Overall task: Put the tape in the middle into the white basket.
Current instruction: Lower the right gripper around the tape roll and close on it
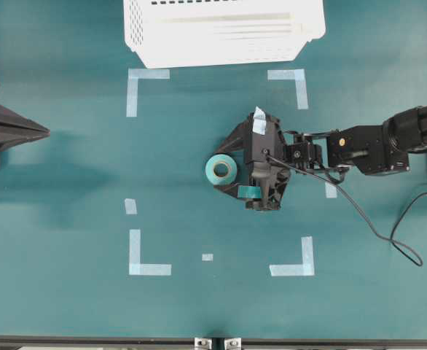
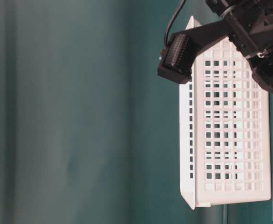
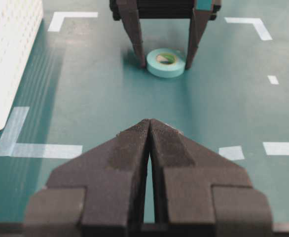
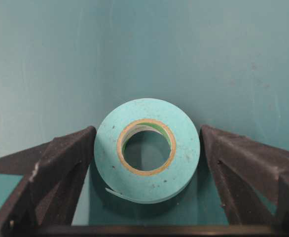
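Right wrist view: 2 black fingers (image 4: 60, 173) stand wide apart with the tape (image 4: 147, 149) lying flat between them.

Each finger sits just beside the roll's outer edge, 1 on either side; whether either pad touches it cannot be told. The roll lies on the teal table (image 4: 208, 49), its tan core facing up and a loose end peeling at the rim nearest the wrist. Overhead, the right gripper (image 1: 232, 169) reaches in from the right, its fingers flanking the tape (image 1: 221, 170) inside the pale corner marks (image 1: 142, 82). Beyond the fingers, past the marks, the white basket (image 1: 224, 33) stands at the table's far edge, well apart from the roll. At the opposite side the left gripper (image 3: 150, 129) rests with its fingers pressed together, holding nothing.
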